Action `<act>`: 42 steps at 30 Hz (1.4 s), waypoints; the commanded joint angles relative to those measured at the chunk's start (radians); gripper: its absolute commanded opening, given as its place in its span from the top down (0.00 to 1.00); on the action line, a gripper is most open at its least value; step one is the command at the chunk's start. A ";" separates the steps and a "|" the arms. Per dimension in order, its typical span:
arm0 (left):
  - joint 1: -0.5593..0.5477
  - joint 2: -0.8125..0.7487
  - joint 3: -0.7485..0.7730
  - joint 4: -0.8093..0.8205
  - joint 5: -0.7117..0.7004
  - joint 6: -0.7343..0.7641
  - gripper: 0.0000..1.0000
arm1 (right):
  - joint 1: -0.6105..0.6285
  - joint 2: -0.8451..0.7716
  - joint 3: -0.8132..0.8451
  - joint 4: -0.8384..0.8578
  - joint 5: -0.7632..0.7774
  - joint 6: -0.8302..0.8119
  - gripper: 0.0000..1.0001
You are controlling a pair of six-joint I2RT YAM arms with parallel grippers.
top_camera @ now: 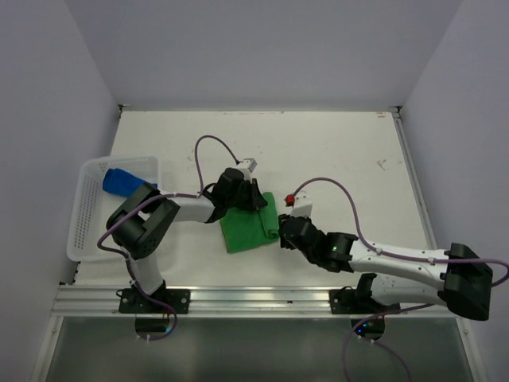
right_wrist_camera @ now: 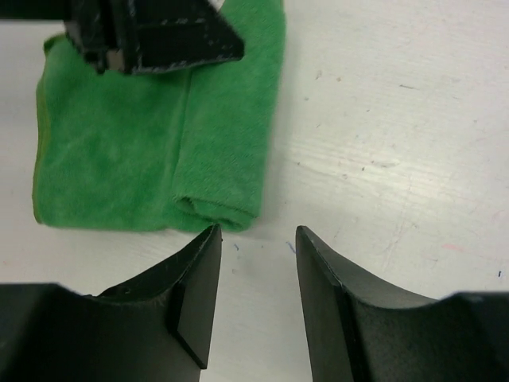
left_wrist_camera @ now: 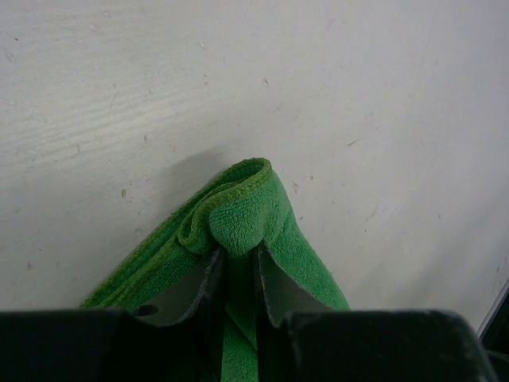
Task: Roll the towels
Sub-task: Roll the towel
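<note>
Jaws of our left gripper [left_wrist_camera: 237, 259] are pinching a raised fold at the far edge of the green towel [top_camera: 248, 229], which is lying near the middle of the table [top_camera: 342, 151] with its right side partly rolled. Our right gripper [right_wrist_camera: 256, 239] is hovering with its jaws spread just beside the near end of that roll, touching nothing. The blue towel [top_camera: 121, 181] is sitting in the basket [top_camera: 87, 231] at the left.

Our left arm [top_camera: 191, 211] and right arm [top_camera: 398, 259] have white links and bulky black joints [top_camera: 143, 224]. A thin mauve cable [top_camera: 213, 142] loops along each. Our right gripper [right_wrist_camera: 258, 231] has two matte black, wedge-shaped fingers [right_wrist_camera: 191, 302]. A small red knob [top_camera: 289, 199] marks our right wrist.
</note>
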 commanded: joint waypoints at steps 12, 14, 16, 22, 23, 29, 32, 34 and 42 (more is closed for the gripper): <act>-0.007 -0.001 -0.026 0.019 -0.072 0.034 1.00 | -0.299 0.061 -0.061 0.282 -0.401 0.178 0.49; -0.007 -0.001 -0.026 0.016 -0.072 0.034 1.00 | -0.302 0.095 -0.058 0.299 -0.425 0.178 0.48; -0.009 -0.004 -0.026 0.016 -0.071 0.035 1.00 | -0.305 0.131 -0.061 0.312 -0.430 0.178 0.48; -0.009 -0.011 -0.029 0.008 -0.079 0.038 1.00 | -0.310 0.201 -0.070 0.361 -0.461 0.180 0.47; -0.009 -0.012 -0.029 0.008 -0.082 0.038 1.00 | -0.310 0.209 -0.072 0.371 -0.467 0.178 0.46; -0.009 -0.023 -0.043 0.002 -0.098 0.041 1.00 | -0.310 0.255 -0.107 0.428 -0.504 0.195 0.46; -0.009 -0.024 -0.049 0.003 -0.102 0.041 1.00 | -0.310 0.278 -0.138 0.462 -0.510 0.204 0.46; -0.009 -0.026 -0.052 0.006 -0.100 0.040 1.00 | -0.310 0.287 -0.149 0.480 -0.511 0.209 0.49; -0.009 -0.049 -0.064 -0.012 -0.111 0.027 1.00 | -0.310 0.287 -0.144 0.470 -0.490 0.183 0.78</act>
